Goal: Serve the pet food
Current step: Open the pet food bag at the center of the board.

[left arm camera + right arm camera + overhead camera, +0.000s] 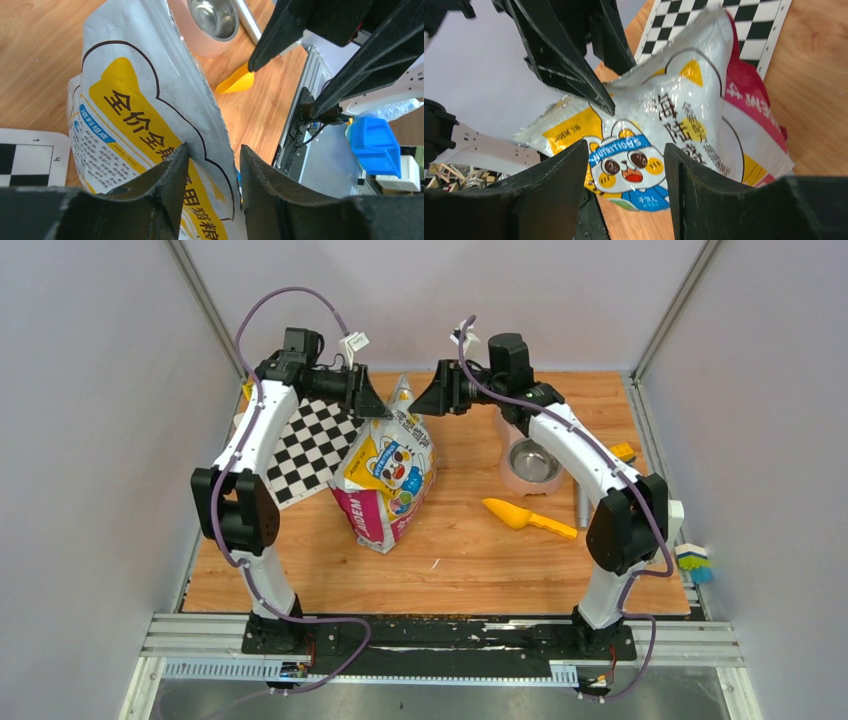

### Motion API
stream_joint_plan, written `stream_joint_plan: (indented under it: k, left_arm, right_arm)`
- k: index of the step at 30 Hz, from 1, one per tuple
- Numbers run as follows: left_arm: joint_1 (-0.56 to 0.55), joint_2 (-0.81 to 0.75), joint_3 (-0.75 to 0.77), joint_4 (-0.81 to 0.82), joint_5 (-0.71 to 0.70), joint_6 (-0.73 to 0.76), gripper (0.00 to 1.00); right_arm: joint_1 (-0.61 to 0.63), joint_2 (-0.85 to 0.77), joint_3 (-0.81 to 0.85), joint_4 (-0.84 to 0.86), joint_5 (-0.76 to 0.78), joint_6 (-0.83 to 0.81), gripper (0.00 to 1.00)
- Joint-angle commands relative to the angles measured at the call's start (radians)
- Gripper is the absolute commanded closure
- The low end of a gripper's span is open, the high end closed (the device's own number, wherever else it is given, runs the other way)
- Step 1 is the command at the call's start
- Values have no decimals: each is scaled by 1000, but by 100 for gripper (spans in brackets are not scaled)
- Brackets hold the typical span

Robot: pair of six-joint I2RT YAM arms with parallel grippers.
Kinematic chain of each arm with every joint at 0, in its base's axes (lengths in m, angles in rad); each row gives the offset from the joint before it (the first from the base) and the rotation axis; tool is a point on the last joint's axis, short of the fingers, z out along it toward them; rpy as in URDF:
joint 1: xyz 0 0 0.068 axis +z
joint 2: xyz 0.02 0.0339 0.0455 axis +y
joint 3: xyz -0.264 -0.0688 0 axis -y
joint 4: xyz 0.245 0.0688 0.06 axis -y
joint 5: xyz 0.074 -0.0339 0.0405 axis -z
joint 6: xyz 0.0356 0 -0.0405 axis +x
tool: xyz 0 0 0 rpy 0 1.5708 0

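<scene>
The left gripper (214, 147) has its two fingers part-way apart on either side of the top edge of the bag (385, 475). One finger lies against the printed face. Whether they actually pinch the film cannot be told. The right gripper (626, 145) hangs just beside the same top corner, released, with nothing between its spread fingers.

The glossy bag stands tilted on the wooden table (470, 560). It is white and yellow with a pink side panel and a cartoon cat. The pet food itself is hidden, so no pellets can be made out and only the bag's puffed, crinkled skin shows.

A checkerboard sheet (315, 445) lies behind the bag on the left. To the right, a steel bowl (532, 462) sits with a yellow scoop (520, 515) near it.
</scene>
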Motion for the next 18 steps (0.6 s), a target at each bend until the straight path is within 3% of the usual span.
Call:
stream_joint_plan:
  k: [1,9,18]
  left_arm:
    - [-4,-76,-51,108,100,-87,55]
    - [-4,-145,-146,250,133,-200,66]
    - [-5,-186,-199,332,150,-263,66]
  right_arm:
    - [7,39,113,27,46,-16,43]
    - [9,144,242,-53,155,-21,44]
    - [20,141,233,-66,195,-39,44]
